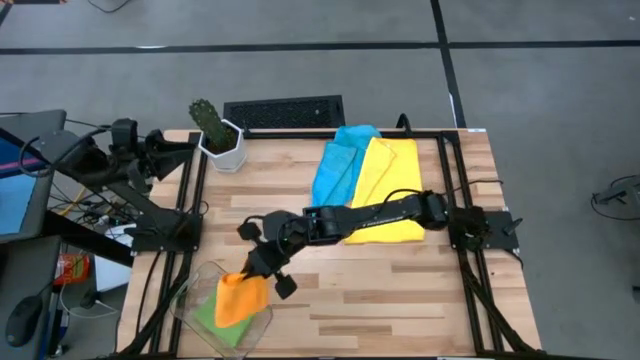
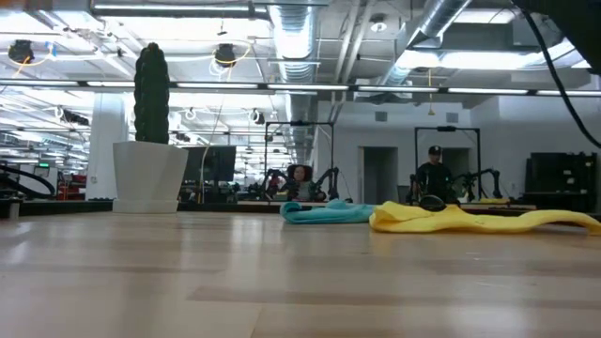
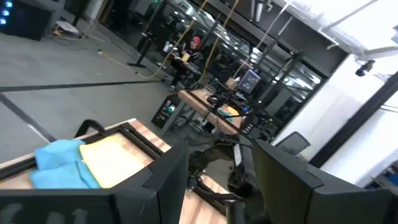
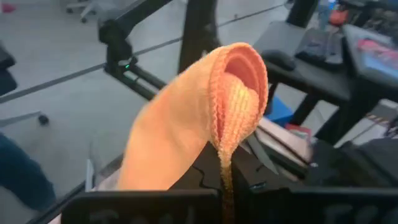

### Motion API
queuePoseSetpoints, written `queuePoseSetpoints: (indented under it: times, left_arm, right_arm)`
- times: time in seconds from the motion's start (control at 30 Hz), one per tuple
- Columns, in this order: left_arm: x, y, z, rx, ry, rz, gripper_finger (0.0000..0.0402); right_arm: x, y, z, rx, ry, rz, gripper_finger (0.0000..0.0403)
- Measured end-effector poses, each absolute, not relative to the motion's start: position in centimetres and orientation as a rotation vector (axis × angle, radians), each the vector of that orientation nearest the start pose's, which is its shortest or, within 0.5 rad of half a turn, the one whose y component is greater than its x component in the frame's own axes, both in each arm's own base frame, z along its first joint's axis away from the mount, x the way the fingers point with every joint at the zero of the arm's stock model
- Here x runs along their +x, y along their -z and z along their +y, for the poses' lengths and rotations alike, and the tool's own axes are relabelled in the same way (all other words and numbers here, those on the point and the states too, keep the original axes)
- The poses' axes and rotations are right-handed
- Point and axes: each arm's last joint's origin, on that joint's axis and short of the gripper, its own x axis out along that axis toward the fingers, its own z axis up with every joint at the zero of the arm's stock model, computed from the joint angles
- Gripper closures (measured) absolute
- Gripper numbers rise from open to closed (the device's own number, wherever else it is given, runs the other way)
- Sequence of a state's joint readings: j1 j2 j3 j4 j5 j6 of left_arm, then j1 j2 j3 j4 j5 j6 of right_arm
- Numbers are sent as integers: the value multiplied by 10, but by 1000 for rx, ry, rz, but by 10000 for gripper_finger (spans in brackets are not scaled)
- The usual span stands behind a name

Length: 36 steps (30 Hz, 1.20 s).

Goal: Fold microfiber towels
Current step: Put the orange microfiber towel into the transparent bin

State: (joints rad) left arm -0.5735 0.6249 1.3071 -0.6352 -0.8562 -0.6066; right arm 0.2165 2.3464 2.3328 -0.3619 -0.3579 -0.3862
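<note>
My right gripper (image 1: 262, 276) reaches across the table to its near left corner and is shut on the orange towel (image 1: 240, 296), which is over a clear plastic bin (image 1: 196, 285). The green towel (image 1: 205, 314) lies in that bin. The light blue towel (image 1: 340, 165) and the yellow towel (image 1: 388, 180) lie side by side, flat on the table at the far right; both also show in the low view, the blue towel (image 2: 324, 212) and the yellow towel (image 2: 470, 219). My left gripper (image 3: 224, 186) is moving high over the table's far left edge, open and empty. My right gripper pinches the folded orange towel between its two fingers, which show black at the bottom of the wrist view. Several layers curl together at the folded edge (image 4: 233, 99) beyond the fingers. The fingers slant down from the table's right. The towel droops over the bin; I cannot tell whether it touches the green towel.
A green cactus in a white pot (image 1: 218, 135) stands at the table's far left. The black frame rails (image 1: 196, 200) run along the table's left and right sides. Bare wood (image 1: 400, 290) lies along the near right. People stand in the room beyond the table (image 2: 434, 174).
</note>
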Motion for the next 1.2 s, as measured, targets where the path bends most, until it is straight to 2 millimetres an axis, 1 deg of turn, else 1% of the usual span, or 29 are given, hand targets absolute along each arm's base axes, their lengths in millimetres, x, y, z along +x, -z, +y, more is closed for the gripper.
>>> queuePoseSetpoints:
  times: [0.07,0.1,0.17,0.23,0.37,0.43,0.53,0.6,0.67,0.73,0.8,0.93,1.03,1.2]
  left_arm:
    - [50,-459,-6,-645,-280,-97,230]
    - [52,-457,-7,-651,-287,-75,230]
    - [58,-450,-12,-654,-294,-13,230]
    - [67,-444,-18,-657,-301,51,230]
    - [86,-438,-31,-645,-307,123,230]
    - [95,-435,-36,-625,-318,147,230]
    - [113,-429,-45,-584,-349,192,230]
    - [125,-425,-49,-570,-336,242,226]
    - [134,-420,-51,-582,-307,302,217]
    - [141,-417,-51,-620,-294,346,206]
    - [150,-411,-54,-623,-277,420,193]
    - [171,-398,-61,-584,-230,546,169]
    - [181,-393,-62,-549,-184,605,152]
    - [199,-381,-62,-514,-148,696,122]
  right_arm:
    - [525,-309,132,-348,-639,267,381]
    - [526,-308,133,-353,-616,272,381]
    - [522,-310,134,-344,-582,308,381]
    - [518,-325,123,-315,-556,309,381]
    - [497,-368,91,-292,-470,320,381]
    - [491,-373,79,-288,-437,364,381]
    - [490,-364,69,-276,-425,448,381]
    - [488,-361,64,-264,-418,491,381]
    - [485,-359,59,-256,-415,544,381]
    - [486,-352,56,-238,-410,592,381]
    - [485,-346,53,-227,-408,641,381]
    - [481,-343,52,-223,-412,685,381]
    - [481,-337,49,-220,-412,723,381]
    - [481,-337,45,-213,-403,727,381]
